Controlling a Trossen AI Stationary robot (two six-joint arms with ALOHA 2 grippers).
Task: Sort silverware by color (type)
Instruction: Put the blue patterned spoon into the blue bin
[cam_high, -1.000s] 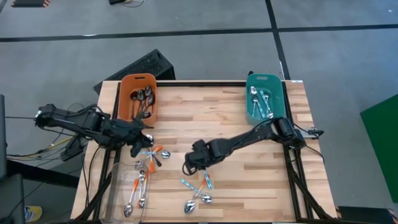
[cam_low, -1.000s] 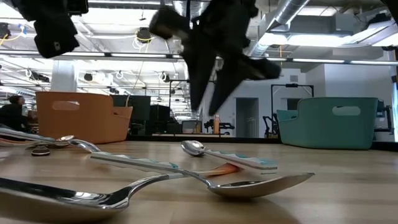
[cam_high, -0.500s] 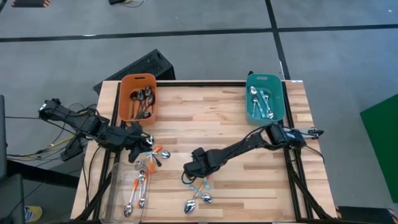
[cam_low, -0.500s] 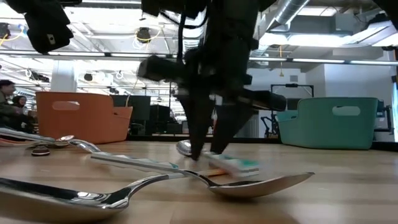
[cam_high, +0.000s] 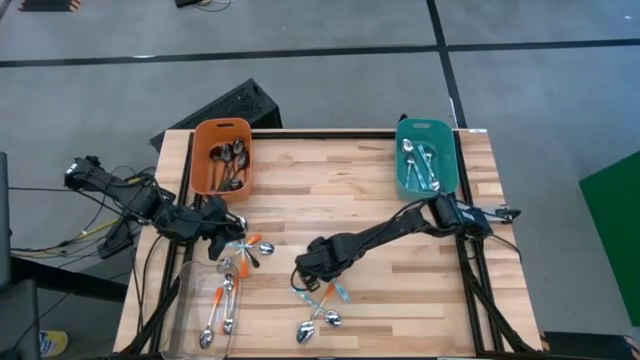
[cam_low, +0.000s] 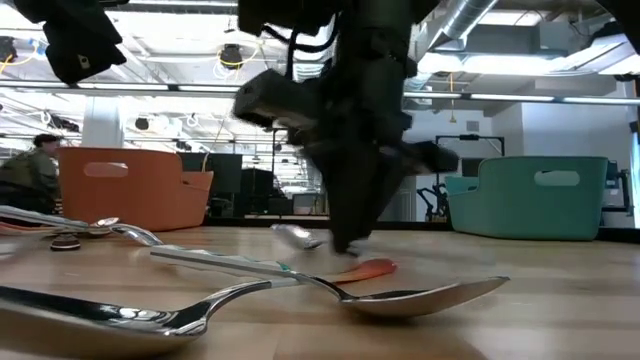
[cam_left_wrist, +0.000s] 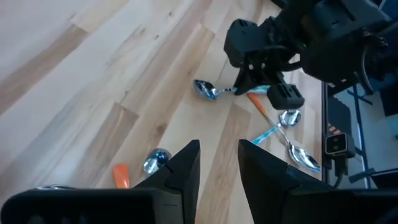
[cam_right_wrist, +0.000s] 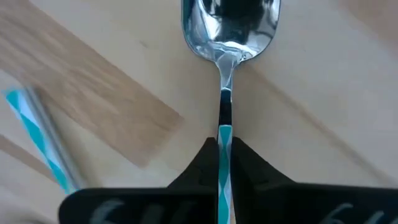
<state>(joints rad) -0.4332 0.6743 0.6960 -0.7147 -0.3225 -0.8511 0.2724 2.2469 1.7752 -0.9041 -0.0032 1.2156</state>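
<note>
Right gripper (cam_right_wrist: 222, 155) pinching blue-handled spoon (cam_right_wrist: 227, 37) in wrist view only, table (cam_high: 330, 170) centre; left gripper (cam_left_wrist: 219, 165) fingers apart at nine o'clock; bare boards toward twelve.

Both arms matte black, chunky jointed links. Left arm (cam_high: 130, 195) has loose thin cables trailing off its base end past the table edge. Right arm (cam_high: 400, 225) carries a pale block with a short cable near its base. Left gripper (cam_left_wrist: 217, 171): two flat black tapered fingers. Right gripper (cam_right_wrist: 224, 155): black wedge-shaped fingers on a wide black body.
</note>
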